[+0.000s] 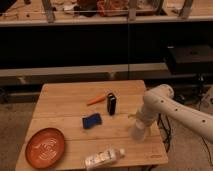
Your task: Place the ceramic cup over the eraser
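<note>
My empty white gripper is at the right side of the wooden table, above its surface. My gripper comes down from the white arm on the right and is open. A dark upright block, the eraser, stands near the table's middle, to the left of the gripper and farther back. The gripper is clear of the eraser and does not touch it.
A blue sponge-like pad lies left of the eraser. An orange marker lies behind it. An orange plate sits at the front left. A plastic bottle lies at the front edge. Shelves stand behind the table.
</note>
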You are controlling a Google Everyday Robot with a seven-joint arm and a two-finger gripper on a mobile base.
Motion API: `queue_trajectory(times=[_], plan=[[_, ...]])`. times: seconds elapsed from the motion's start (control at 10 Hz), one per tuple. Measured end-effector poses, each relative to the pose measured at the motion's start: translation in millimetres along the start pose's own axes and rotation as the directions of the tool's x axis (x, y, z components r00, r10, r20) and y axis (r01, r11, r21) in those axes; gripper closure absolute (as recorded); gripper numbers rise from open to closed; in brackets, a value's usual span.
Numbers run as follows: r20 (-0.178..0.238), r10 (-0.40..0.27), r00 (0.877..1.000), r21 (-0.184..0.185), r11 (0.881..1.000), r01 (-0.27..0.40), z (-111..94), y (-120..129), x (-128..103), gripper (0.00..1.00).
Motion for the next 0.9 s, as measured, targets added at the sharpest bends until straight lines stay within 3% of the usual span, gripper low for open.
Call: queue_trajectory(times=[0.2, 0.6, 0.9], plan=[[0.016, -0.022, 1.000, -0.027, 0.999, 0.022, 8.8, 2.2, -1.9, 0.29], [0.026, -0.028, 0.999, -0.043, 0.999, 0.030, 8.6, 6.0, -3.3, 0.72], [0.033, -0.022, 0.999, -0.044, 0.999, 0.024, 9.2, 6.3, -3.4, 0.98]])
